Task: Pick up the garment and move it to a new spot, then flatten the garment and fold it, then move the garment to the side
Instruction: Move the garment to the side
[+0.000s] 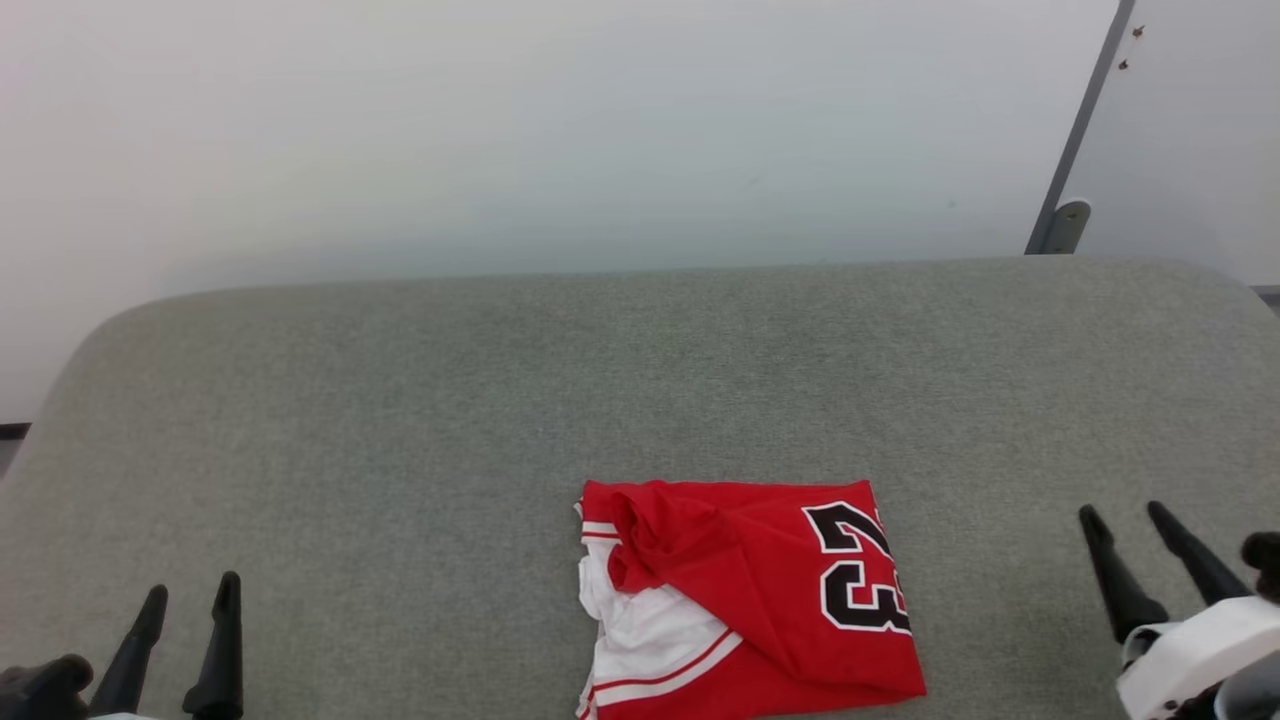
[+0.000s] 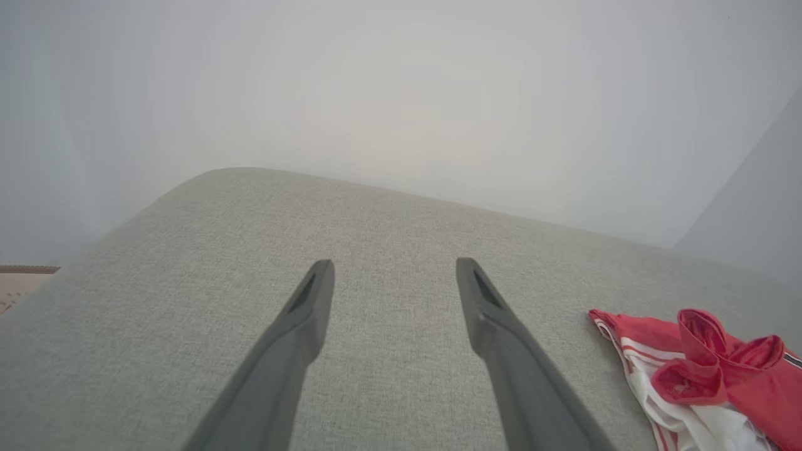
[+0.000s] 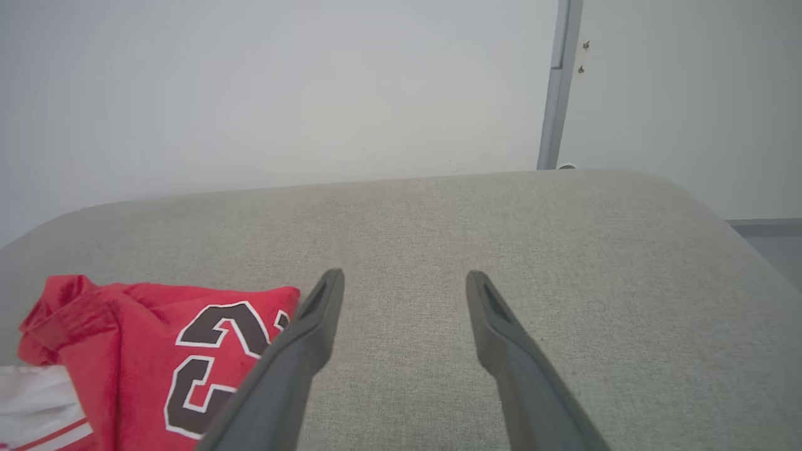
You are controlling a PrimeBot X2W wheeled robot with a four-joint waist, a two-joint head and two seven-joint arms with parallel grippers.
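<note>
Now, from the head view, the garment (image 1: 745, 600) lies on the grey fabric-covered counter (image 1: 400, 400), at its near edge and a little right of the middle. It is folded into a rough rectangle. The black number 23 lies sideways along its right side, a white sleeve with striped trim shows at its near left, and a bunched red fold sits at its far left corner. The left hand (image 1: 192, 588) is at the near left corner of the counter and the right hand (image 1: 1123, 512) toward the near right. Both have their fingers apart, hold nothing and are well clear of the garment. A pale wall (image 1: 560, 130) rises behind the far edge, with a grey strip (image 1: 1075, 130) slanting down it at the right.

Next, the left wrist view has the left hand (image 2: 395, 266) spread wide over bare counter (image 2: 376, 207). The garment (image 2: 708, 369) lies off to the right, its red fold crumpled above the white sleeve.

Lastly, the right wrist view shows the right hand (image 3: 406, 277) likewise spread and empty. The garment (image 3: 144, 338) lies to its left with the number facing up, partly behind the left finger.
</note>
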